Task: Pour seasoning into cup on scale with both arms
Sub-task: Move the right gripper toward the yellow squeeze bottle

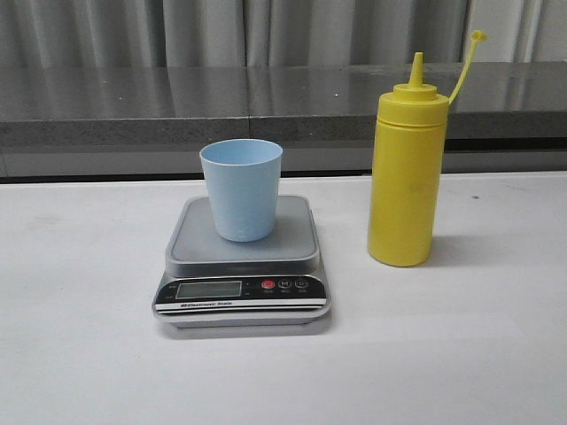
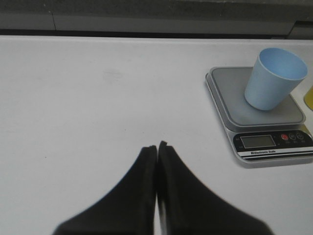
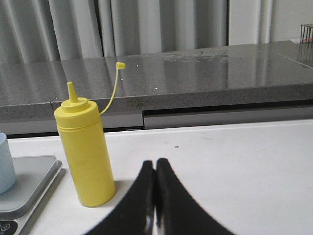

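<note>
The pale blue cup stands upright on the silver-grey scale at the table's middle. The yellow seasoning bottle stands upright to the right of the scale, its cap strap sticking up. No arm shows in the front view. In the left wrist view my left gripper is shut and empty over bare table, well apart from the scale and cup. In the right wrist view my right gripper is shut and empty, well away from the bottle.
A grey stone ledge with grey curtains behind runs along the table's far edge. The scale's corner and the cup's edge show in the right wrist view. White table surface lies around the objects.
</note>
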Robot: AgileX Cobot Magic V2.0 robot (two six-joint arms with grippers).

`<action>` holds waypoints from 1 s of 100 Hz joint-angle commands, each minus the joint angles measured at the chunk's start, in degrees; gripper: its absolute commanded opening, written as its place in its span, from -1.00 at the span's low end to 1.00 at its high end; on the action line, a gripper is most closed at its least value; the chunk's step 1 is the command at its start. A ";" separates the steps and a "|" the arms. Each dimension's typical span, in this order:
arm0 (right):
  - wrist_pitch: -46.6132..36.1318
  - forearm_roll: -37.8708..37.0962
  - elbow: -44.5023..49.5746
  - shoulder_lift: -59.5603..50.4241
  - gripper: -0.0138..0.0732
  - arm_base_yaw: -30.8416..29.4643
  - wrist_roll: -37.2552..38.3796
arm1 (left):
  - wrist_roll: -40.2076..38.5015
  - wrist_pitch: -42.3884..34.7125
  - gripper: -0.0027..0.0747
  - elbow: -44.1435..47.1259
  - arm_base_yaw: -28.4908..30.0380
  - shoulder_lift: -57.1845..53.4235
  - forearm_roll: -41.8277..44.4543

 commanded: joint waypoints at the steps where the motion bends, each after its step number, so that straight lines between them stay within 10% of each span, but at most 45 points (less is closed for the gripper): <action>1: -0.20 0.31 -5.21 4.29 -0.82 -0.08 0.08 | -0.34 -5.20 -0.98 -1.54 0.18 0.28 -0.22; 55: 8.66 0.31 -20.06 33.49 -0.74 2.54 0.02 | -0.34 -5.20 -0.98 -1.54 0.18 0.28 -0.22; 88: 0.25 0.31 -22.11 45.76 0.67 7.60 0.02 | -0.34 -5.20 -0.98 -1.54 0.18 0.28 -0.22; 100: -3.61 0.31 -22.11 48.63 0.80 9.24 0.02 | -0.34 -5.20 -0.98 -1.54 0.18 0.28 -0.22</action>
